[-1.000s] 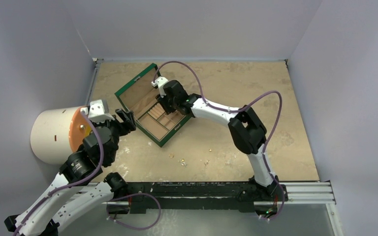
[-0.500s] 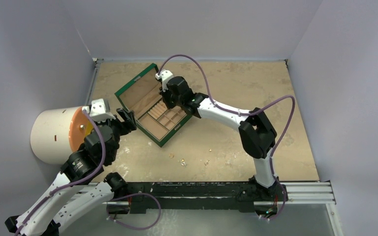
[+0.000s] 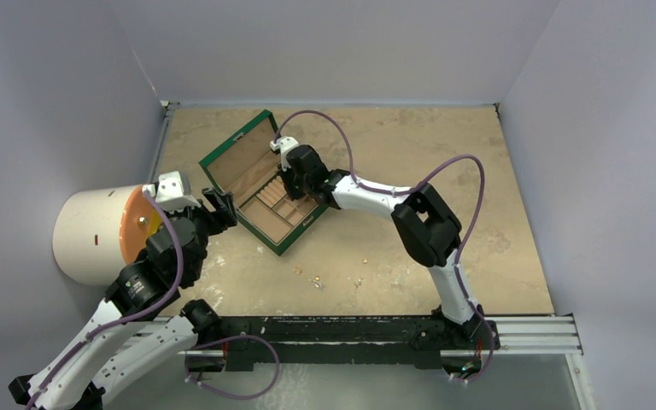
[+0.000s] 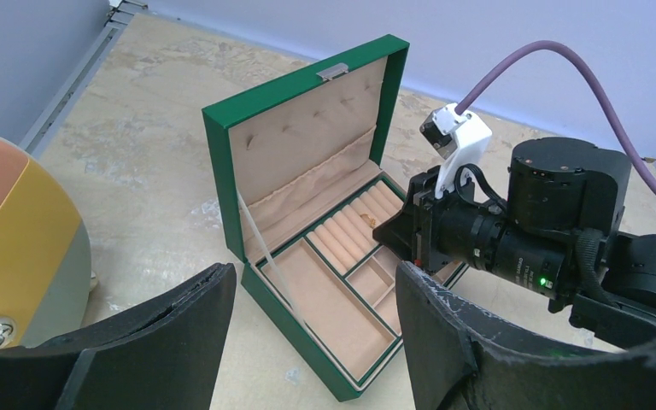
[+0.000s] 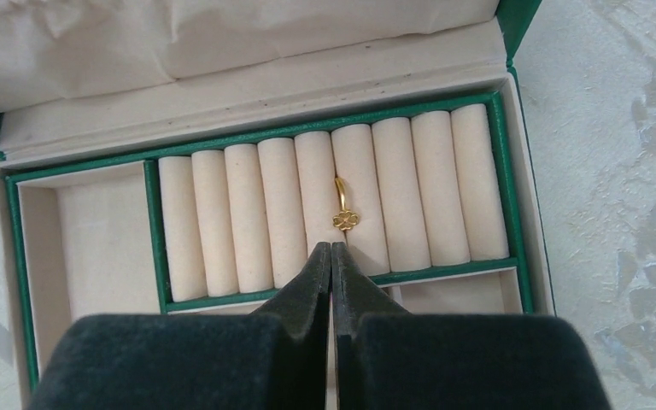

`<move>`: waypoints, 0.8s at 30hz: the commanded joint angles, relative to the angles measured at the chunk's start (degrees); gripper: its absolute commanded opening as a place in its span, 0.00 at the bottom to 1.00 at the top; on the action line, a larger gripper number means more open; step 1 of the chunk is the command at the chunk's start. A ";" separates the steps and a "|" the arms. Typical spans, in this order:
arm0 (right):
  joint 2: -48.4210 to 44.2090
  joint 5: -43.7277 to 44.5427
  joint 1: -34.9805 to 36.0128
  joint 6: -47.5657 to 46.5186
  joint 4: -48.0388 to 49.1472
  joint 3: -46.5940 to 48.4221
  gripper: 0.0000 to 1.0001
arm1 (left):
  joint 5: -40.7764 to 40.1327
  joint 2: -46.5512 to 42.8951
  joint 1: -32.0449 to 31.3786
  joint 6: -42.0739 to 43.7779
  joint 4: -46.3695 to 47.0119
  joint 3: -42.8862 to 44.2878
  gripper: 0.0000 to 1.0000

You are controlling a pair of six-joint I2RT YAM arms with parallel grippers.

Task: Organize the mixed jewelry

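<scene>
One gold ring (image 5: pixel 342 209) with a clover-shaped head sits in the slot between the fifth and sixth of nine padded rolls (image 5: pixel 239 218), counted from the left in my right wrist view. The rolls lie inside the single open green box (image 5: pixel 222 98).

My right pincer (image 5: pixel 331 249) is closed on nothing. Its two tips are pressed together just short of the ring and do not touch it.

My left pincer (image 4: pixel 316 278) hangs with its two fingers spread wide and nothing between them. It is near the box's left corner, beside one big pale cylinder (image 3: pixel 85 235) with an orange face.

Some four or five loose gold specks (image 3: pixel 317 280) lie on the desk (image 3: pixel 393 128) between the box and my arm bases, well apart from both pincers. From above they are too small to sort into hoops, studs or rings, and I cannot settle the exact count.

My own right fingers cover the compartments in front of the rolls. In the left wrist view my right wrist hides the box's far right corner, so I cannot count the compartments.
</scene>
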 commanded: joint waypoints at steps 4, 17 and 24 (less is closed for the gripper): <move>-0.96 1.22 -0.94 1.90 3.43 2.45 0.00 | 0.17 0.31 0.39 -0.14 1.72 0.08 0.68; 1.02 0.71 -2.01 3.45 4.48 3.09 0.00 | 0.94 0.62 1.02 0.03 2.06 0.07 0.68; 1.93 -1.29 -2.11 4.03 4.45 3.79 0.00 | 1.50 0.82 1.47 0.13 2.26 -0.01 0.68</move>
